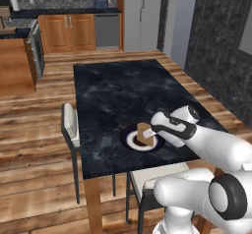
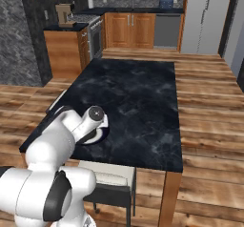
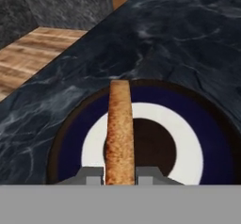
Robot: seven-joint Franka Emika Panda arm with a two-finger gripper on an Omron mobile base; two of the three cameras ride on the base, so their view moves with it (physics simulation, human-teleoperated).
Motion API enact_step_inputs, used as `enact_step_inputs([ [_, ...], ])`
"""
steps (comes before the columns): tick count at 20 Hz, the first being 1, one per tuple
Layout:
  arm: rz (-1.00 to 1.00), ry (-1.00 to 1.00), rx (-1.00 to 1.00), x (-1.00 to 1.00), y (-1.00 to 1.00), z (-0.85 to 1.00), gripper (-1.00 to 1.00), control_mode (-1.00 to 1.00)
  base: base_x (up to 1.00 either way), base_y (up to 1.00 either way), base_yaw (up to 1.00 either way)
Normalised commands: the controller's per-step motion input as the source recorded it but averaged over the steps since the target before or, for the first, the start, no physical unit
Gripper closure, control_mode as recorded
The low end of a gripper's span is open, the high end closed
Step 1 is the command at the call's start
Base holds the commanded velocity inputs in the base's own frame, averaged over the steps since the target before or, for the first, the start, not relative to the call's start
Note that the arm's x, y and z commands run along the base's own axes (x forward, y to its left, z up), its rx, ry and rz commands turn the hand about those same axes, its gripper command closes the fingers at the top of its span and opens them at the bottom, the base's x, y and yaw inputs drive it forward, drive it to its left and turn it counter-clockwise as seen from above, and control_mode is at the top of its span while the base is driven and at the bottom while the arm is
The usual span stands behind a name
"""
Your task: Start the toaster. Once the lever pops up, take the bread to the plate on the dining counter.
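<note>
A kitchen with wooden floorboards surrounds the long black marble table [image 1: 118,95], its white-veined top carried on brown wooden legs. A chair [image 1: 70,125] is drawn up at one long side, and a second chair [image 1: 147,176] sits at the near end. Beyond the far end stand the wood-fronted cabinets [image 1: 67,31] and a tall pale refrigerator [image 1: 142,14].

The white arm [image 1: 216,147] rises from the base and reaches forward and low over the near end of the table, its forearm angled down toward the plate, its wrist bent so the hand points down. In the right base view the arm's upper links cover most of the plate.

The round plate [image 1: 129,138], dark-rimmed with a white ring, lies on the table near the middle of the end by the arm. The fingers [image 3: 92,175] are clamped on the bread [image 1: 143,132], a golden-brown slice held on edge directly above the plate's middle. In the hand view the slice stands between the two tips, its crust edge facing the camera.
</note>
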Motion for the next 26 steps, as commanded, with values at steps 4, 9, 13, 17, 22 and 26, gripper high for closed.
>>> enact_step_inputs([
  [4, 0.0, 0.0, 0.0, 0.09, 0.0, -0.14, 1.0, -1.0, 0.0, 0.0, 0.0],
  [9, 0.0, 0.0, 0.0, 0.01, 0.0, -0.07, 1.0, -1.0, 0.0, 0.0, 0.0],
  [13, 0.0, 0.0, 0.0, 0.0, 0.0, 0.0, 1.0, -1.0, 0.0, 0.0, 0.0],
  [17, 0.0, 0.0, 0.0, 0.0, 0.0, 0.0, 1.0, -1.0, 0.0, 0.0, 0.0],
  [22, 0.0, 0.0, 0.0, 0.0, 0.0, 0.0, 1.0, -1.0, 0.0, 0.0, 0.0],
  [26, 0.0, 0.0, 0.0, 0.0, 0.0, 0.0, 1.0, -1.0, 0.0, 0.0, 0.0],
])
